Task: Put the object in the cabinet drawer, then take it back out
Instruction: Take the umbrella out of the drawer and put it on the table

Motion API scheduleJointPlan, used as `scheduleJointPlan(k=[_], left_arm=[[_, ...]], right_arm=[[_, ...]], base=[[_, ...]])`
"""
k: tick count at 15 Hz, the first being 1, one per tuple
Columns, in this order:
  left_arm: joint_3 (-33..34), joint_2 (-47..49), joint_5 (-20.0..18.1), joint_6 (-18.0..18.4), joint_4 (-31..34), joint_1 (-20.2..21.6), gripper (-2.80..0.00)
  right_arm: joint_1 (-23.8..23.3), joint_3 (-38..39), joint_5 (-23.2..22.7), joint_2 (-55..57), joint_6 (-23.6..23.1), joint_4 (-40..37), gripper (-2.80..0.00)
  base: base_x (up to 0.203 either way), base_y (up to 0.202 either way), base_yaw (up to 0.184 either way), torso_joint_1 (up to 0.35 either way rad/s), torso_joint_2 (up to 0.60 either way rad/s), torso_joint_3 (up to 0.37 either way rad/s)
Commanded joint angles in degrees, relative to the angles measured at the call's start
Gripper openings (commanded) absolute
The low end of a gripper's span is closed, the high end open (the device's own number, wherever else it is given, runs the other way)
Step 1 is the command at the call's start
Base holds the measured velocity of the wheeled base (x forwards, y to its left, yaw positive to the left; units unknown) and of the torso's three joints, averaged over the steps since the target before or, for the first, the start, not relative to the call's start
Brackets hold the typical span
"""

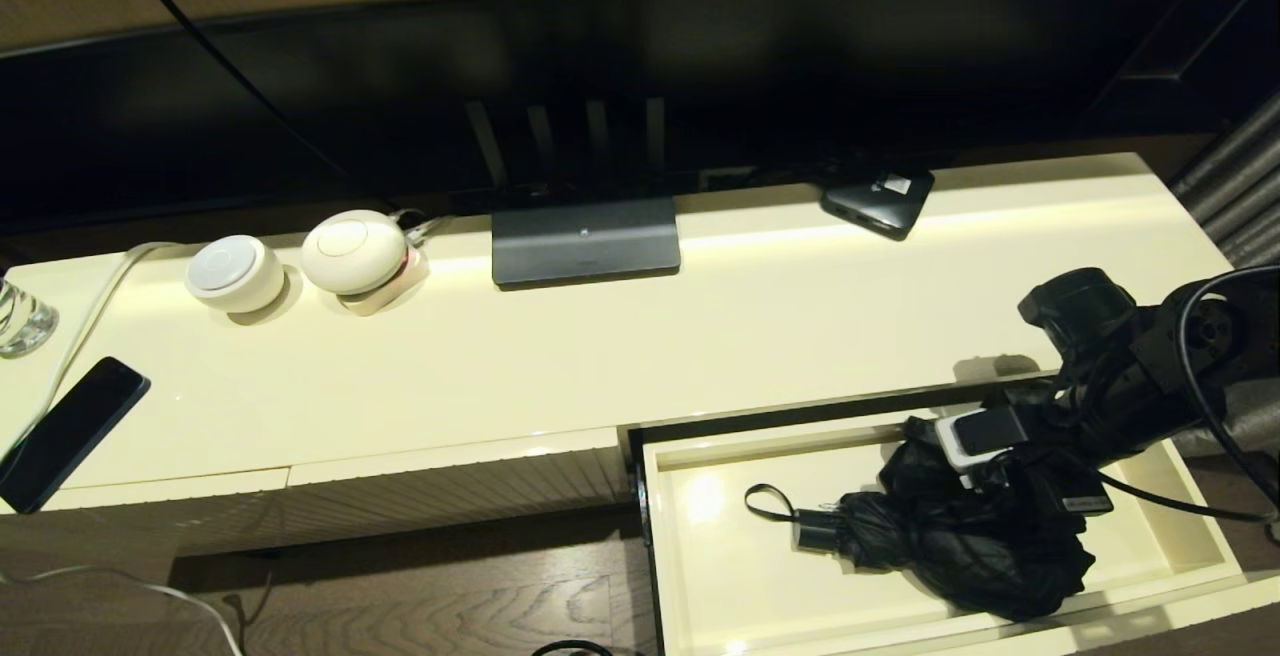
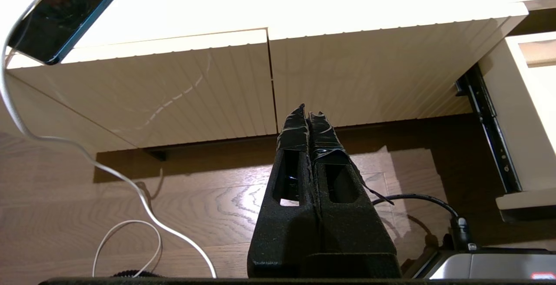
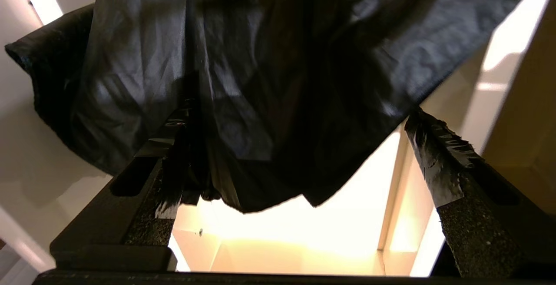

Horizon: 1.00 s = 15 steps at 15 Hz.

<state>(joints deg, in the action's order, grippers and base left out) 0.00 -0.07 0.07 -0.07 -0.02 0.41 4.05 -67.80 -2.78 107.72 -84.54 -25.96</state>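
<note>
The black folding umbrella (image 1: 950, 536) lies inside the pulled-out cream cabinet drawer (image 1: 720, 586), its short handle and wrist loop (image 1: 765, 504) pointing toward the drawer's left side. My right gripper (image 1: 1000, 481) reaches down into the drawer over the bunchy fabric. In the right wrist view the right gripper (image 3: 299, 163) is open wide, with the umbrella fabric (image 3: 269, 72) hanging between the fingers; one finger (image 3: 169, 176) touches the cloth, the other (image 3: 438, 163) stands apart. The drawer floor (image 3: 304, 233) shows beneath. My left gripper (image 2: 307, 111) is parked low facing the ribbed cabinet front, shut and empty.
On the cabinet top are a dark phone (image 1: 65, 431) at the left edge, two round white devices (image 1: 235, 273), a grey router and a flat black box with a white label (image 1: 878, 198). A white cable (image 2: 130, 180) trails over the wood floor.
</note>
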Motion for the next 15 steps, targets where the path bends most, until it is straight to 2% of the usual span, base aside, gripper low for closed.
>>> scheduleJointPlan(k=[1, 15], left_arm=[[0.2, 0.1, 0.0, 0.0, 0.0, 0.0, -2.80], [0.2, 0.1, 0.0, 0.0, -0.1, 0.0, -2.80]], right_arm=[[0.3, 0.0, 0.0, 1.2, -0.4, 0.0, 0.00], [1.3, 1.7, -0.2, 5.5, 0.3, 3.6, 0.00]], base=[[0.000, 0.000, 0.000, 0.000, 0.00, 0.000], [0.000, 0.000, 0.000, 0.000, 0.00, 0.000]])
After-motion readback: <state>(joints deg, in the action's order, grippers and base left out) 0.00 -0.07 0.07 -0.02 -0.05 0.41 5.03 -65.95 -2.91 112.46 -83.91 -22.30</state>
